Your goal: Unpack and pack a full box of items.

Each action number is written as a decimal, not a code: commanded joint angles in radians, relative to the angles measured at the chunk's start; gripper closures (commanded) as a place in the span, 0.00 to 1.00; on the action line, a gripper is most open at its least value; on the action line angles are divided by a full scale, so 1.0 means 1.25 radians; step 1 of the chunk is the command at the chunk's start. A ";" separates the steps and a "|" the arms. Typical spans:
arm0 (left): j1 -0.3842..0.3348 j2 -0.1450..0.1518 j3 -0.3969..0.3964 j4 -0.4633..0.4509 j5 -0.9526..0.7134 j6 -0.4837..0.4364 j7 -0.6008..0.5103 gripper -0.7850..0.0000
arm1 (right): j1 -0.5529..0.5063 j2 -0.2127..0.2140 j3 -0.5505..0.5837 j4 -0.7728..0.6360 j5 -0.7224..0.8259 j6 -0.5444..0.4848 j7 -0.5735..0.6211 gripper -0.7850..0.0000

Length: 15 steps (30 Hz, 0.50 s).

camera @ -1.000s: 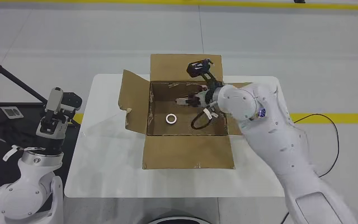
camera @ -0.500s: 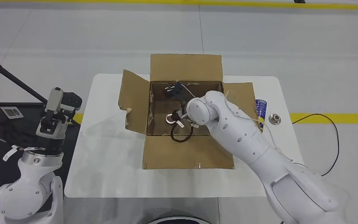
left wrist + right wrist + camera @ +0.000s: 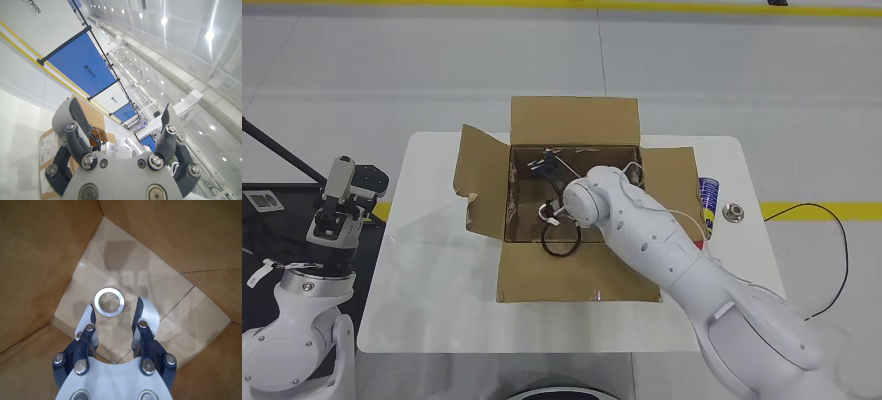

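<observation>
Now unpacking: my right gripper (image 3: 115,310) hangs open, empty, over the metal ring (image 3: 109,313) mid-frame; next, I'd straddle its rim and close.

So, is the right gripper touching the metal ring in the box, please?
No. In the right wrist view one fingertip of the right gripper ends just beside the rim of the metal ring, with a small gap.

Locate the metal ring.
In the right wrist view, the metal ring lies flat on the floor of the cardboard box, just ahead of the open right gripper.
</observation>
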 commanded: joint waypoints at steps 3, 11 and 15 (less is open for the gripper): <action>0.000 0.000 0.000 0.000 0.000 0.000 0.000 0.00 | 0.005 -0.018 -0.010 0.044 -0.016 0.001 -0.011 0.53; 0.000 0.000 0.000 0.000 0.000 0.000 0.000 0.00 | 0.011 -0.053 -0.019 0.114 -0.028 -0.008 -0.032 0.59; 0.000 0.000 0.000 0.000 0.000 0.000 0.000 0.00 | 0.013 -0.067 -0.019 0.138 -0.029 -0.022 -0.036 0.65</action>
